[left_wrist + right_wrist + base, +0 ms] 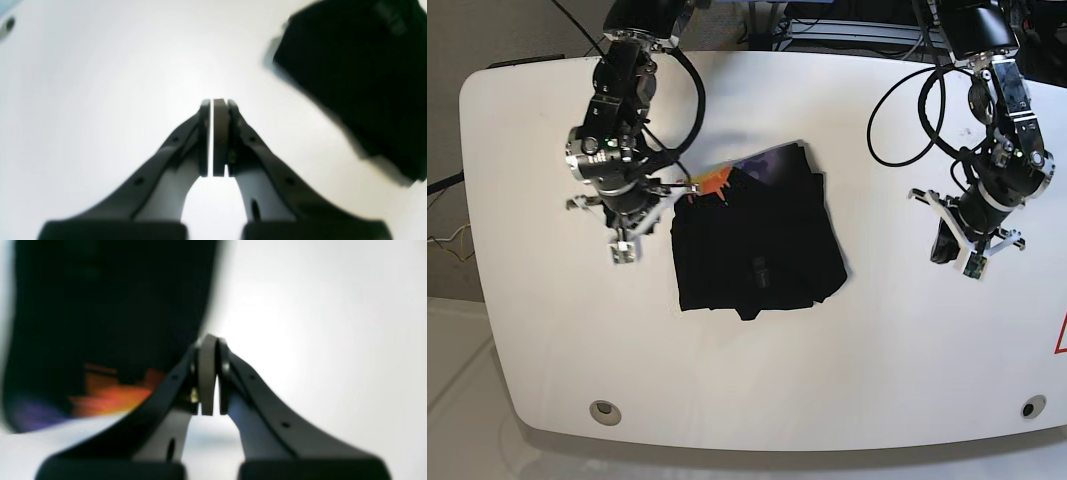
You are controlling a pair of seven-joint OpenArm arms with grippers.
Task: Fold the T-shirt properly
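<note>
Left gripper (213,138) jaws closed (empty), T-shirt (360,76) off right.

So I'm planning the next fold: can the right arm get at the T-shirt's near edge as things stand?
Probably yes: the right gripper, shut and empty, sits just beside the T-shirt with only bare table between.

T-shirt (110,323) blurred left of the right claw (210,343), cut by the top edge, its orange print (110,395) a smear, T-shirt corner (360,76) soft and cropped right of the left claw (216,103)
</note>
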